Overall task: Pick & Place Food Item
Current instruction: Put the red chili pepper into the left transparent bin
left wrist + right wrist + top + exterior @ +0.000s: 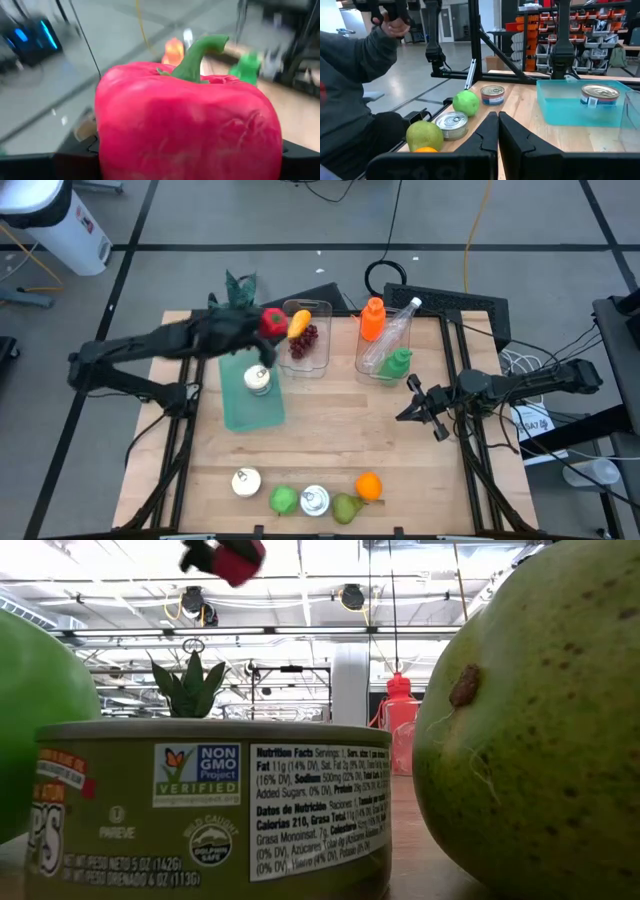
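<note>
While the left gripper (268, 330) hangs above the far part of the table (340, 430), it grasps a red pepper (272, 322) between its fingers; in the left wrist view the pepper (187, 127) fills most of the frame with its green stem pointing up, and in the low view it shows high in the air (232, 557). From above, the pepper sits just beside the far-left edge of a clear bin (308, 338) that holds a yellow fruit (299, 324) and dark grapes (304, 338); whether it is over the bin or beside it, I cannot tell. Below the left arm lies a teal tray (240, 402) with 1 can (258, 381) in it; a second clear bin (388, 345) farther right holds an orange bottle (372, 319), a clear bottle (395, 330) and a green bottle (396, 363).

Near the right edge of the table the right gripper (424, 409) waits with its fingers (487, 137) pressed together and nothing between them. Along the near edge stand 2 cans (246, 481) (315, 500), a green apple (284, 500), a pear (346, 507) and an orange (369, 486); in the right wrist view a person's grey sleeve (350, 55) shows beyond the table.
</note>
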Robot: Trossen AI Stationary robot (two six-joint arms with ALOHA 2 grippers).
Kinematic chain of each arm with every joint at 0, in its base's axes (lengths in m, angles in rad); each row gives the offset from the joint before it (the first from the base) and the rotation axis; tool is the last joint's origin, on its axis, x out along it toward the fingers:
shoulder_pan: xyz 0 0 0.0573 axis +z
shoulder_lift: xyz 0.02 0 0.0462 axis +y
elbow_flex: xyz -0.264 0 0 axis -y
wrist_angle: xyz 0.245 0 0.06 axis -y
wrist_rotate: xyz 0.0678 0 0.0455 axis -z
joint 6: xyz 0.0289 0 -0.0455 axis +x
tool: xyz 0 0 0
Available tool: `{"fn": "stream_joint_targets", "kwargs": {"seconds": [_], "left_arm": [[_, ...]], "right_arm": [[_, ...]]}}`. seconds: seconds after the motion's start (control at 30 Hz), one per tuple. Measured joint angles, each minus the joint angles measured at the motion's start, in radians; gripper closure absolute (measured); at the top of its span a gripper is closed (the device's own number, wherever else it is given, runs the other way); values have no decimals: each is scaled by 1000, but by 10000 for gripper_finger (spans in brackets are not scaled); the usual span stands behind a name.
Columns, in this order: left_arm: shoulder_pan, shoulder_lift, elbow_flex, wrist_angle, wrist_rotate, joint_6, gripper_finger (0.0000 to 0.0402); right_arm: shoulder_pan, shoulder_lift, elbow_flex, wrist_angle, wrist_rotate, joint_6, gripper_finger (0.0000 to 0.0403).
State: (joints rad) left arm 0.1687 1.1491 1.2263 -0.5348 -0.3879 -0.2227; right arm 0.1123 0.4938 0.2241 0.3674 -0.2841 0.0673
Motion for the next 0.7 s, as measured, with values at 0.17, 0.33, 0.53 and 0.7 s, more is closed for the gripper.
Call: {"fn": "stream_joint_targets", "kwargs": {"seconds": [0.17, 0.33, 0.53, 0.7], "left_arm": [[121, 222, 147, -137, 183, 18, 127], [168, 408, 153, -105, 241, 37, 127], [206, 591, 153, -98, 268, 38, 127], [226, 692, 153, -91, 304, 61, 127]], "right_arm": [[0, 13, 0, 10, -1, 0, 401], [0, 29, 0, 9, -5, 0, 401], [1, 66, 0, 10, -5, 6, 401], [1, 97, 0, 10, -6, 0, 401]]}}
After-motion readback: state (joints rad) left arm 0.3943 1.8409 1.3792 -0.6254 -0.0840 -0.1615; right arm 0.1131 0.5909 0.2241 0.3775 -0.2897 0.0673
